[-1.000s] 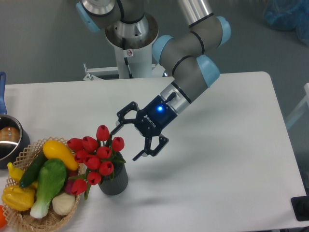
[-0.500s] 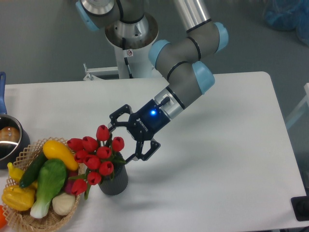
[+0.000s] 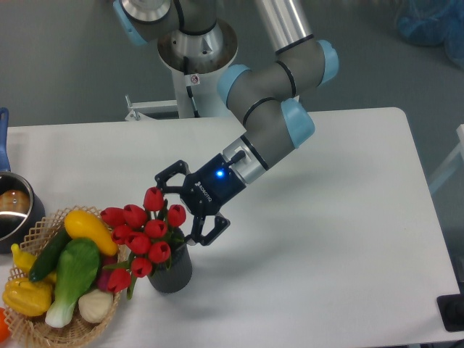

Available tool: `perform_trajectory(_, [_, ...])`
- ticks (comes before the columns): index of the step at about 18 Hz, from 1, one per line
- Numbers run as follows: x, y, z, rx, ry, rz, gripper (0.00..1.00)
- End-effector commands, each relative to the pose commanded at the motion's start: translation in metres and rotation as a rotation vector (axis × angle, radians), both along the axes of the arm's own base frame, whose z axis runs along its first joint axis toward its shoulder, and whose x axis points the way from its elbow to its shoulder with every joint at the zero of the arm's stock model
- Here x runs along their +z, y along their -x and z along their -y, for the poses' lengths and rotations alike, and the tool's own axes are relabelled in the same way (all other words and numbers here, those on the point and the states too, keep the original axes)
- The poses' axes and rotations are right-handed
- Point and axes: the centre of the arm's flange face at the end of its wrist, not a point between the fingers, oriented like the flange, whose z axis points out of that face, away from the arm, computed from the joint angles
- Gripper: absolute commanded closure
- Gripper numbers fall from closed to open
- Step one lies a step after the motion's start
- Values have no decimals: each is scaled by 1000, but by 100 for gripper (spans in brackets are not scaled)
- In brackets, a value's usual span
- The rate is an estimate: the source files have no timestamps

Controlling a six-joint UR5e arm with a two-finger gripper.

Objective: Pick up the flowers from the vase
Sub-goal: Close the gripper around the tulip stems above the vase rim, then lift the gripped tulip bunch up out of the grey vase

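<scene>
1. The single fixed camera shows one bunch of red tulip flowers (image 3: 145, 232) with green stems and leaves; about ten buds can be counted. The bunch stands in the one short dark grey ribbed cylindrical vase (image 3: 172, 274), which sits upright on the table near its front left.
2. One black two-finger gripper (image 3: 180, 209) on the grey and blue arm (image 3: 268, 119) reaches in from the right at bud height. Its fingers stand spread apart: the upper finger (image 3: 164, 177) lies just above the topmost bud, the lower finger (image 3: 204, 230) just right of the bunch and above the vase mouth. Nothing is clamped between them. A blue light glows on the gripper body.
3. One woven wicker basket (image 3: 29, 330) sits just left of the vase, touching or nearly touching it. It holds one yellow squash (image 3: 88, 228), one dark green cucumber (image 3: 49, 255), one pale green leafy vegetable (image 3: 72, 279), one white onion-like bulb (image 3: 96, 304) and further yellow pieces at its left side.
4. One steel pot (image 3: 13, 210) with a blue handle (image 3: 4, 134) shows at the left edge, partly cut off.
5. The surface is one white rectangular table (image 3: 341, 239) with rounded corners. Behind it stands the arm's white pedestal (image 3: 196, 80) on a grey floor (image 3: 58, 65). A blue object shows at the top right corner, too cropped to identify.
</scene>
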Motion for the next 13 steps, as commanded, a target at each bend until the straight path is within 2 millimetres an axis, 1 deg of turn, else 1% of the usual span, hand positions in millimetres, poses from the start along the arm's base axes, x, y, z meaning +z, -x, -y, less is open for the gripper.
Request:
perform_trajectory(4, [2, 0, 0, -1, -3, -4, 91])
perform_trajectory(5, [2, 0, 0, -1, -3, -4, 100])
perform_trajectory(13, [17, 7, 0, 6, -21, -27, 100])
